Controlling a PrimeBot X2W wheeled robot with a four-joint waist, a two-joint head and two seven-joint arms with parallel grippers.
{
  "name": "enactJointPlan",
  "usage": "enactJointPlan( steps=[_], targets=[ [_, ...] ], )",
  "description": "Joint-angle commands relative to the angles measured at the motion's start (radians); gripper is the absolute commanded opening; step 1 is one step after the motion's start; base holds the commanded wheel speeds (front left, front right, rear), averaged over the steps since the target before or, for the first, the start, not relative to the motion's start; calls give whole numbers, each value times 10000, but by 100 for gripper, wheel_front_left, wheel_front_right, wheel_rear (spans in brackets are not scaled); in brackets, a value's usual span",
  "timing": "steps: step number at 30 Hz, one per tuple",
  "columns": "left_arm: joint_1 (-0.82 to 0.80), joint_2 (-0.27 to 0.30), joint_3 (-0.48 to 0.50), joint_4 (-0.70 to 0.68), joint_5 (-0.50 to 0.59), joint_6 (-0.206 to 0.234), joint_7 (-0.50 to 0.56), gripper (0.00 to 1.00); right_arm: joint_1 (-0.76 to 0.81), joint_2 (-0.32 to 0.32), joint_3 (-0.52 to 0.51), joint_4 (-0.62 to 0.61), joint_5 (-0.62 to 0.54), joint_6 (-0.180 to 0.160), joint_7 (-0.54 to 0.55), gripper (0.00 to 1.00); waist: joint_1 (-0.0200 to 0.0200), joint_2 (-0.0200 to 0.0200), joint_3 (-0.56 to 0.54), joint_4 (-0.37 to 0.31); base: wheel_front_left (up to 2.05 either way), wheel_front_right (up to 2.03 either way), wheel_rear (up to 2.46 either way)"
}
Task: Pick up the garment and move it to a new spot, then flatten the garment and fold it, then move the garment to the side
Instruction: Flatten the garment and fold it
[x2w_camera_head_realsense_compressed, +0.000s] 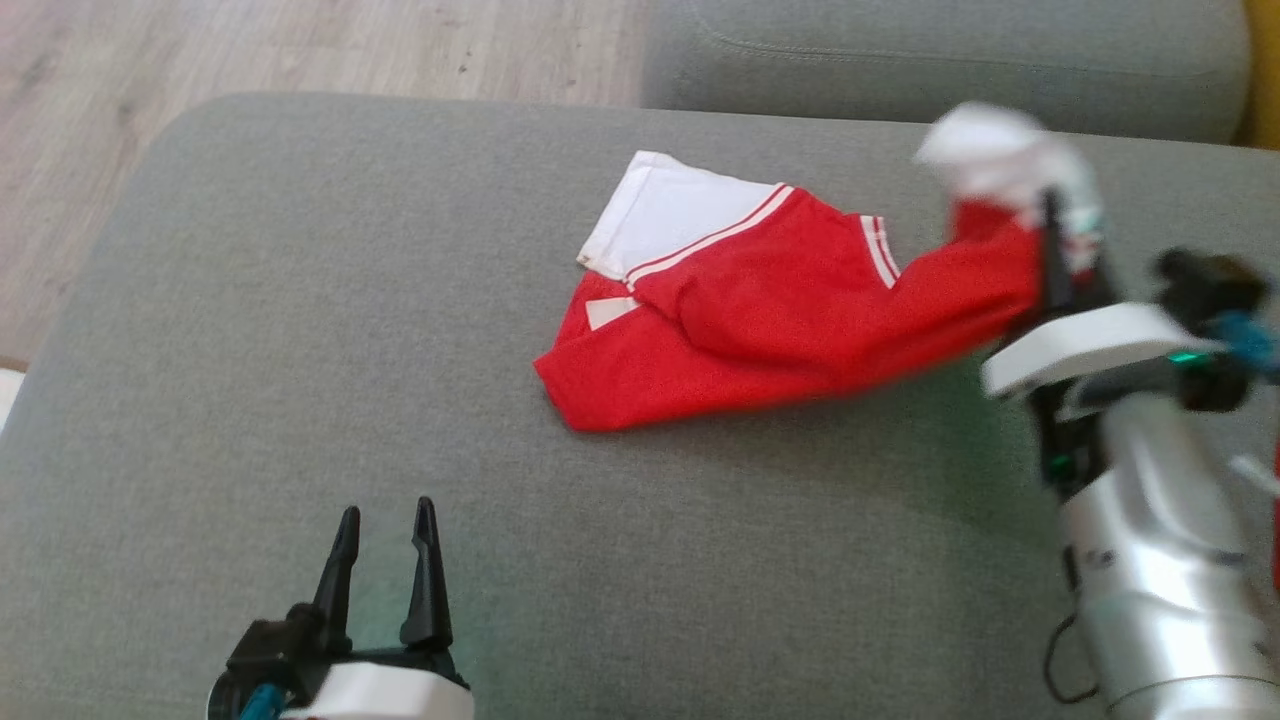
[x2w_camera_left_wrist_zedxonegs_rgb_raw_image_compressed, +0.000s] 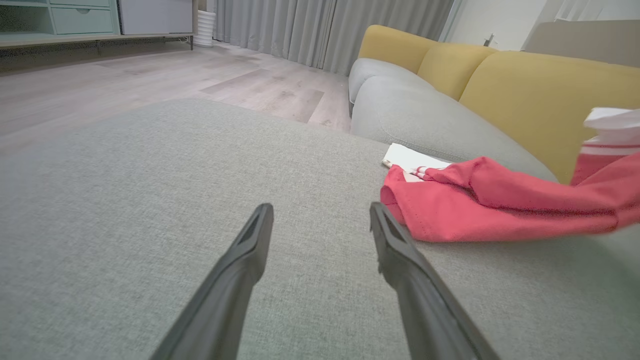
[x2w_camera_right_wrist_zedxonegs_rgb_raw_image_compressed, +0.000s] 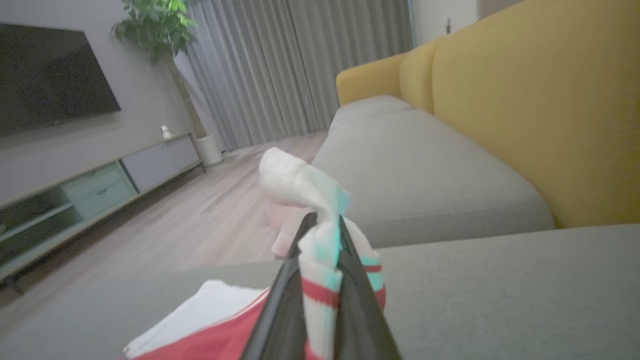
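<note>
Pinching the white cuff end of the red jersey (x2w_camera_head_realsense_compressed: 760, 330), my right gripper (x2w_camera_head_realsense_compressed: 1050, 215) is closed tight, holding that end above the grey cushion (x2w_camera_head_realsense_compressed: 300, 400). The rest lies stretched leftward from it. My left gripper (x2w_camera_head_realsense_compressed: 385, 520) gapes empty, well apart.

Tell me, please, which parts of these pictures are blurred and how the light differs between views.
Head view: the right tool and the lifted end of the garment are blurred; the left tool is sharp. Left wrist view: bright, mostly sharp. Right wrist view: dimmer, soft room behind, teal tint on the white cuff.
</note>
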Motion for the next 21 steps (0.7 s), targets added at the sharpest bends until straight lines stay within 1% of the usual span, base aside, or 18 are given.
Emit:
enactJointPlan(
  steps=[1, 3, 6, 9, 13, 14, 15, 16, 18, 21],
  targets=[
    [-161, -1, 253, -349, -105, 58, -80, 100, -178, 30, -96, -532, 40, -7, -127, 0, 0, 0, -45, -73, 0, 0, 0],
    [-122, -1, 261, -353, -150, 71, -80, 100, 113, -35, -640, -930, 0, -7, -129, 0, 0, 0, -84, -154, 0, 0, 0],
    [-67, -1, 283, -328, -227, 85, -80, 100, 457, -164, -1259, -1193, -119, -7, -131, 0, 0, 0, -124, -248, 0, 0, 0],
    [-39, -1, 305, -276, -293, 83, -80, 100, 685, -273, -1636, -1206, -311, -7, -131, 0, 0, 0, -146, -305, 0, 0, 0],
    [-40, -1, 288, -218, -328, 58, -80, 100, 1032, -258, -1931, -875, -503, -7, -132, 0, 0, 0, -123, -323, 0, 0, 0],
    [-42, -1, 274, -199, -327, 50, -80, 100, 1150, -242, -2037, -683, -556, -7, -132, 13, 0, 0, -123, -321, 0, 0, 0],
    [-47, -1, 268, -184, -322, 43, -80, 100, 1263, -219, -2159, -475, -607, -7, -132, 49, 0, 0, -115, -320, 0, 0, 0],
    [-52, -1, 263, -178, -316, 40, -80, 100, 1363, -196, -2276, -341, -661, -7, -132, 100, 0, 0, -103, -319, 0, 0, 0],
    [-52, -1, 248, -178, -312, 46, -80, 100, 1621, -140, -2498, -303, -794, -7, -132, 100, 0, 0, -91, -330, 0, 0, 0],
    [-22, -1, 252, -169, -302, 57, -80, 100, 2160, -39, -2692, -561, -934, -7, -133, 100, 0, 0, -83, -424, 0, 0, 0]
  ],
)
